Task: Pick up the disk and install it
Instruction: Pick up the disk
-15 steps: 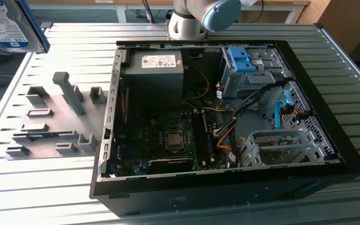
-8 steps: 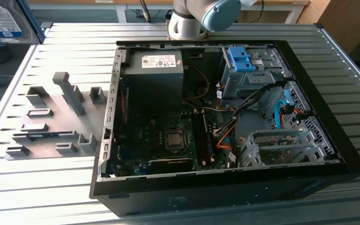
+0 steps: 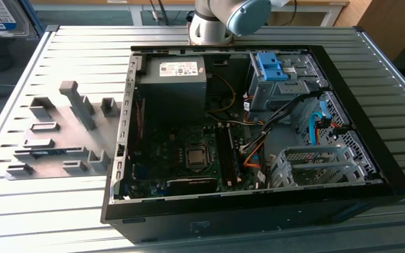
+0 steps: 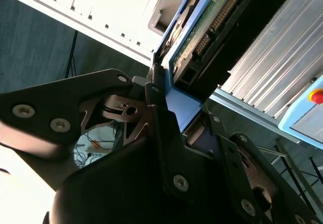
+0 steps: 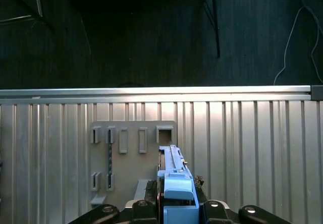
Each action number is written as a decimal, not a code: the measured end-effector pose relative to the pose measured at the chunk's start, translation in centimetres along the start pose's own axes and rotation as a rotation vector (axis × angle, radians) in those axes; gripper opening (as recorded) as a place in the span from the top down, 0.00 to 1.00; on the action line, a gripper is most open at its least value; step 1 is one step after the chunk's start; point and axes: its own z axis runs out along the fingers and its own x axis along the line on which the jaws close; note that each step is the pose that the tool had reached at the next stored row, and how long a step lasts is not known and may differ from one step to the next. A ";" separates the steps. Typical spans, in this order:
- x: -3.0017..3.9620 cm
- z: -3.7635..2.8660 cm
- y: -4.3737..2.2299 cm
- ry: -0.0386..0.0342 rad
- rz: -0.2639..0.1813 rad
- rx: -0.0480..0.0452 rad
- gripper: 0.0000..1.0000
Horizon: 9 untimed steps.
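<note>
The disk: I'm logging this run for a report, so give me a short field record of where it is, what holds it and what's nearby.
disk: blue-railed, circuit-board side visible in the second wrist view
gripper: shut on the disk's blue end
under the disk: grey slotted holder on the slatted metal table
computer case: open, on the same table
install: not yet done

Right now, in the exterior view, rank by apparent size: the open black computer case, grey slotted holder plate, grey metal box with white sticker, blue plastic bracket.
1. open black computer case
2. grey slotted holder plate
3. grey metal box with white sticker
4. blue plastic bracket, clearly smallest
</note>
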 end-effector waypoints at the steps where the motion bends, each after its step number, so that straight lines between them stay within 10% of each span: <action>1: 0.00 -0.20 0.00 0.0000 0.000 0.0000 0.64; 9: -0.01 -0.39 -0.02 0.0000 0.000 0.0000 0.64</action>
